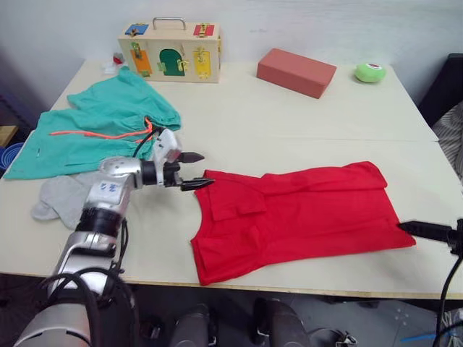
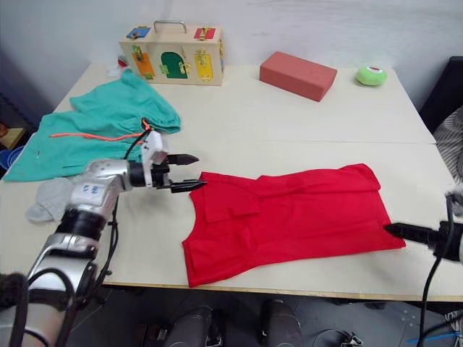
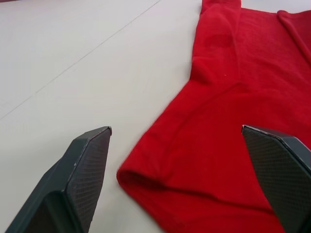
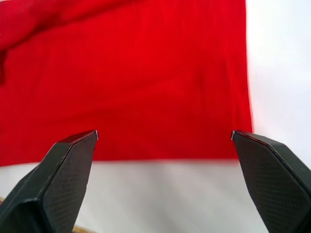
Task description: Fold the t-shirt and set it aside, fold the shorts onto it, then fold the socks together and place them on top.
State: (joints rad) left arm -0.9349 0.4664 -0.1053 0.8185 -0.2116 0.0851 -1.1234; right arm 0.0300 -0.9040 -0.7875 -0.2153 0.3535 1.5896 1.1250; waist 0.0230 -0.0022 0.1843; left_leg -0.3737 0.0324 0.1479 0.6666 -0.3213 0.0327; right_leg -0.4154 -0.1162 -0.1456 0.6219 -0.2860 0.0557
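On the table's near half the red t-shirt lies partly folded — the left gripper and right gripper are held wide apart-fingered at its two ends, nothing held.

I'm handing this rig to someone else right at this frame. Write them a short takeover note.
Left gripper: open, at the t-shirt's left end, holding nothing.
Right gripper: open, at the t-shirt's right edge, holding nothing.
T-shirt: lying lengthwise across the near part of the table, partly folded, not yet set aside.
Shorts: spread at the far left, unfolded.
Socks: loose on the table, just in front of the shorts.
Left to do: finish the t-shirt fold and move it aside, fold the shorts onto it, pair the socks on top.
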